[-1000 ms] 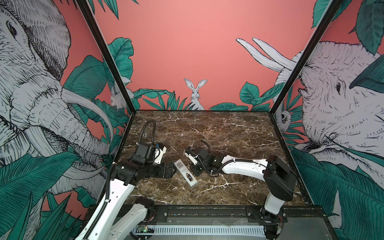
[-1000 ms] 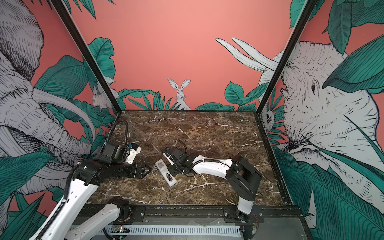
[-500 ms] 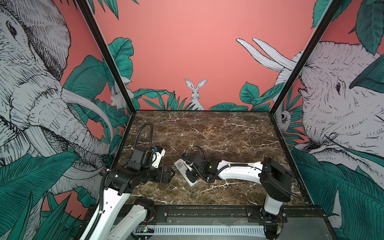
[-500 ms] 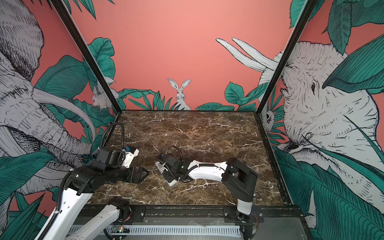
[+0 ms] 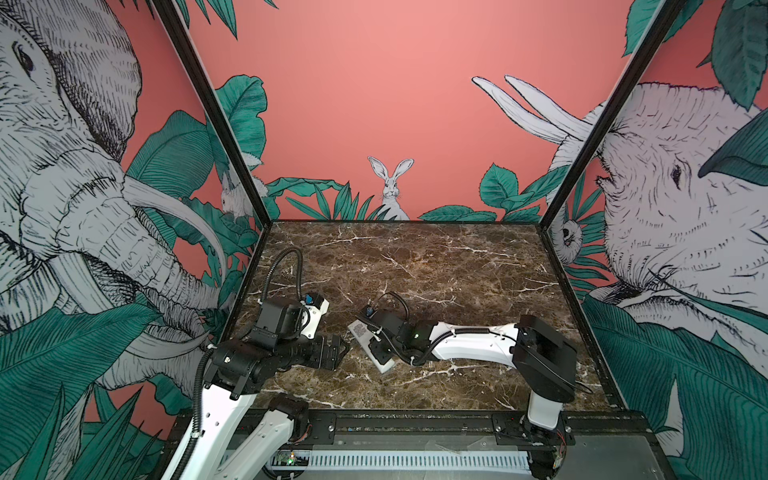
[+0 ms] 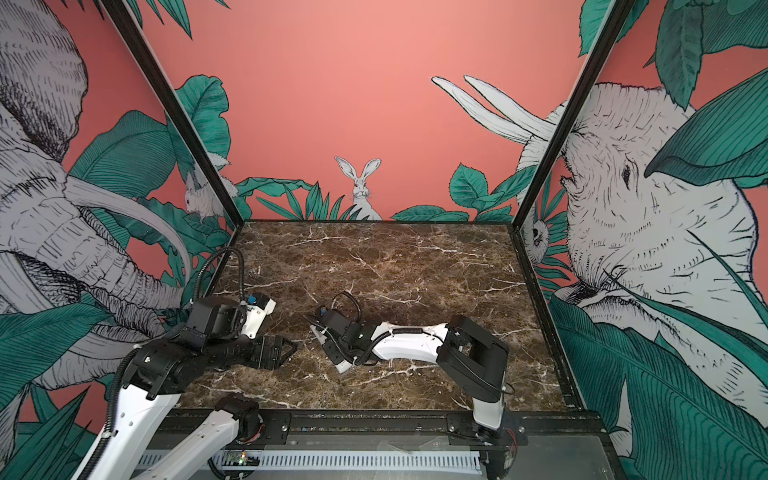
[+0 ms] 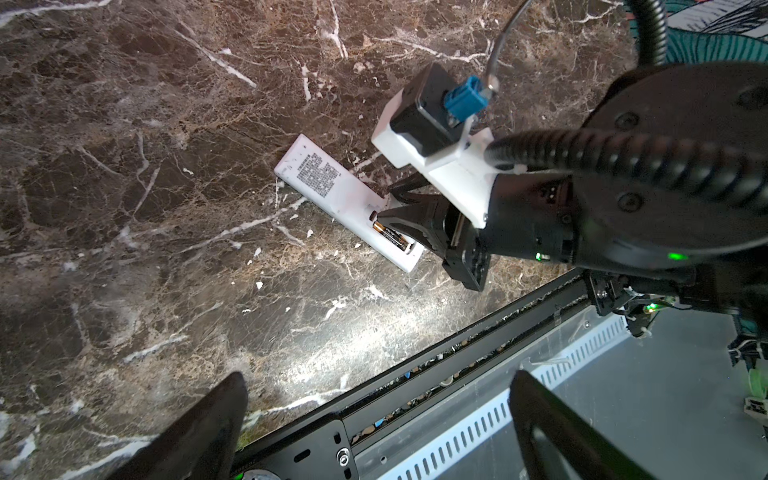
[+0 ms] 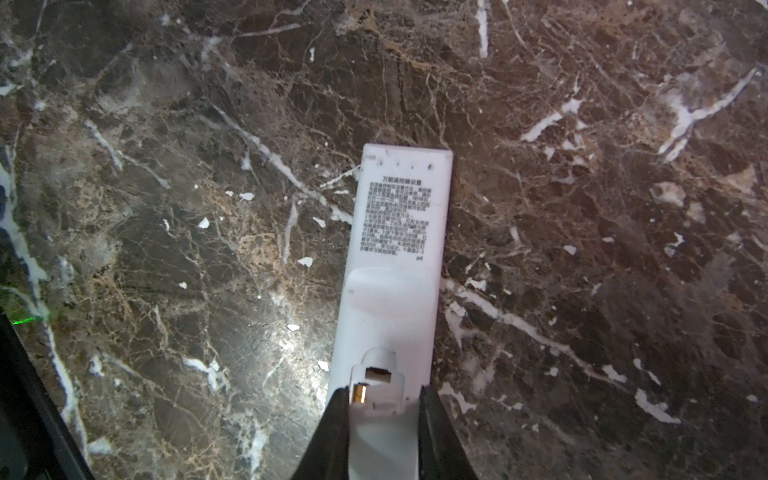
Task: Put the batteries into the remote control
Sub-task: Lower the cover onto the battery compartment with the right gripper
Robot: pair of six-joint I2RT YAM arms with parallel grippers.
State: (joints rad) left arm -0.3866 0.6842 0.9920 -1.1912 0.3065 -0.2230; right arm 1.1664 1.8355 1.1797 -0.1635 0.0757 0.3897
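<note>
Worktop [image 5: 415,266] of brown marble bearing the slim white rectangular remote control [image 8: 399,232], back up, near the front.
Left tool [image 5: 341,352] hangs wide open beside it; right tool [image 8: 382,390] holds the white battery cover just over its open end, where a thin black gold-tipped battery [image 7: 388,236] lies.

**Where your four cameras stand**

Your two top views come from one head, high above the front rail [image 5: 415,420], looking down and toward the back wall [image 5: 374,104]. Both take in the whole marble table [image 5: 436,257], nearly alike. Your left wrist camera looks down past the left gripper [image 7: 378,374] at the table's front, seeing the remote control [image 7: 332,187] and the right gripper [image 7: 386,203] from moderately near. Your right wrist camera sits very close over that same remote control [image 8: 395,249], looking along its length from between the right gripper's fingers [image 8: 332,432].
</note>
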